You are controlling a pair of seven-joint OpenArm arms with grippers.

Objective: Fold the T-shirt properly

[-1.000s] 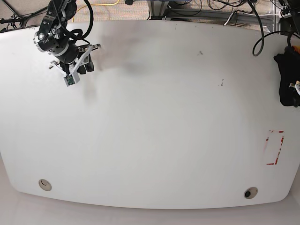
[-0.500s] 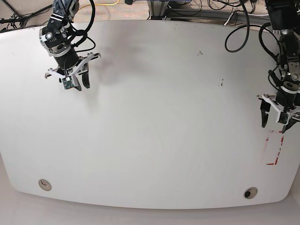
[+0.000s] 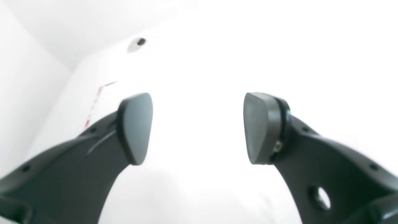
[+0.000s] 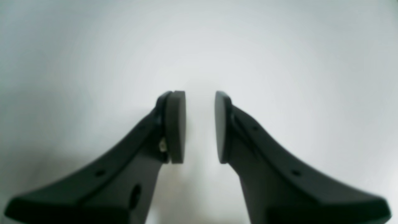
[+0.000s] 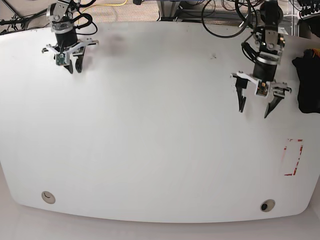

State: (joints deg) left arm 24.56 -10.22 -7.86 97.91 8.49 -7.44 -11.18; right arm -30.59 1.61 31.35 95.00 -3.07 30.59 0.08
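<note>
A: Starting at the left of the base view: right gripper (image 5: 74, 69)?

B: Hangs over the far left corner of the white table (image 5: 160, 150), pointing down. Jaws only a narrow gap apart, nothing between them.

A: And further right?

B: Left gripper (image 5: 254, 112), over the right part of the table, jaws spread wide and empty. Sits near the T-shirt (image 5: 306, 85) but apart from it.

A: Where exactly is the T-shirt?

B: Bunched into a dark heap at the right edge of the base view, beside the left gripper. Cannot tell whether it lies on the table's rim or just off it. Not spread, not folded. Print not readable in this state.

A: So which step?

B: Judging by that, the very end: arms withdrawing, the cloth left at the right edge. No fold under way.

A: Next move?

B: Probably withdrawing the left gripper from the table, leaving the heap at the right edge. The right gripper withdraws too. Worth staying above the red tape mark (image 5: 293, 157) at lower right.
</note>
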